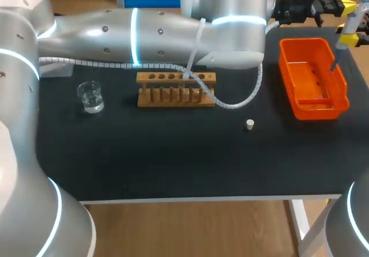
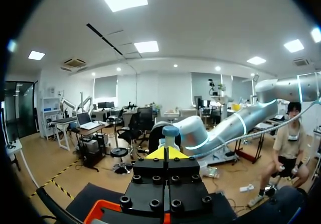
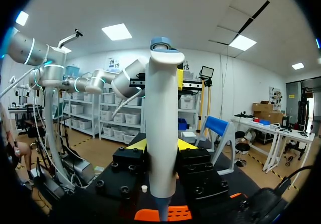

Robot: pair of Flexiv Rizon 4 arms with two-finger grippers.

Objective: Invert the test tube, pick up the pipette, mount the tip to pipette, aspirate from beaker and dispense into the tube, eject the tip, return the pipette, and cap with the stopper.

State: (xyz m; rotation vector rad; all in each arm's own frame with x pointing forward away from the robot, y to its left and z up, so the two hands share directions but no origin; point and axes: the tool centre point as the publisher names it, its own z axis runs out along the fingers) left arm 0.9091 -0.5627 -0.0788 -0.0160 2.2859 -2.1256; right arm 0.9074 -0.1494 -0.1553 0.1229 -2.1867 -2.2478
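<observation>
The right jaws grip the pipette (image 3: 163, 133) upright, its end over the orange tray (image 1: 288, 84) below them. The left jaws, closed on nothing, sit just left of its top. Ejecting the tip seems due, while the return and capping remain, with the stopper (image 1: 249, 124) lying on the worktop (image 1: 173, 159) well apart.

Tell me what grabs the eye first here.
The white pipette stands upright in the right gripper, over the orange tray at the table's right. The left arm stretches across the table's far side past the wooden rack; a glass beaker sits left of the rack.
</observation>
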